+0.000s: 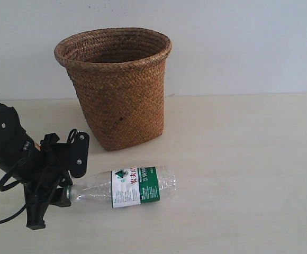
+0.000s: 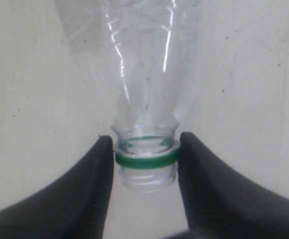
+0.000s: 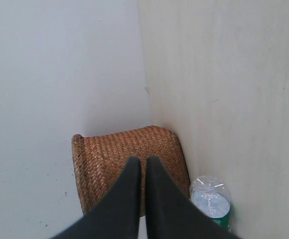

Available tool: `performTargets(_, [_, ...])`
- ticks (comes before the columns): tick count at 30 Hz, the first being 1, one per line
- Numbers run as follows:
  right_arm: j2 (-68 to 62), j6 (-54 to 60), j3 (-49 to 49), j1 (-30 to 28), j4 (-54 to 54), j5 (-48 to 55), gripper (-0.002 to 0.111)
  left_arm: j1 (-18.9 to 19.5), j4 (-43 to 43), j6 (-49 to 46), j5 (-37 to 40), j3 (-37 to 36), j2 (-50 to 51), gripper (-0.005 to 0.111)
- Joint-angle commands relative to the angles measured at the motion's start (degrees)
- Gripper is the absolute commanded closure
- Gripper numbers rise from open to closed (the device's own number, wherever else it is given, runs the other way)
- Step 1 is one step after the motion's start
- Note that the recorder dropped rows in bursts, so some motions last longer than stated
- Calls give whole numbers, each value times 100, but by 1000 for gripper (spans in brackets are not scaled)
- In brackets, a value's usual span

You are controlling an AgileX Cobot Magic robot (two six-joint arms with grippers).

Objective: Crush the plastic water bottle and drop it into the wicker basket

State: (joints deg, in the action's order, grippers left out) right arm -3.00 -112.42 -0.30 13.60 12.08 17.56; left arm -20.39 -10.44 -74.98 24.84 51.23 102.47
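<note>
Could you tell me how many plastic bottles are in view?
1: the plastic water bottle lies on its side before the wicker basket, neck in the left pincer; the basket's inside is mostly hidden.

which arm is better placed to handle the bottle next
Left. The left hand brackets the neck of the plastic water bottle, with its fingers against the green ring. The right hand is shut, away from the bottle and outside the exterior view.
</note>
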Motion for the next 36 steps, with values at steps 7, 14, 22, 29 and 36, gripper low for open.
performTargets(7, [9,53,30,-42,33,-17,108,-26,-122,56,69,12,-46,103])
performTargets(14, [7,53,30,-42,-10,117,108,-26,-121,56,54,12,-46,103])
performTargets(22, [7,3259,30,-42,23,186,108,-26,-121,56,59,12,-46,103])
performTargets(29, [7,8928,30,-42,23,67,108,-26,-121,56,98,12,-46,103])
performTargets(36, [7,9368,30,-42,23,89,108,-26,-171,78,374,12,-132,103])
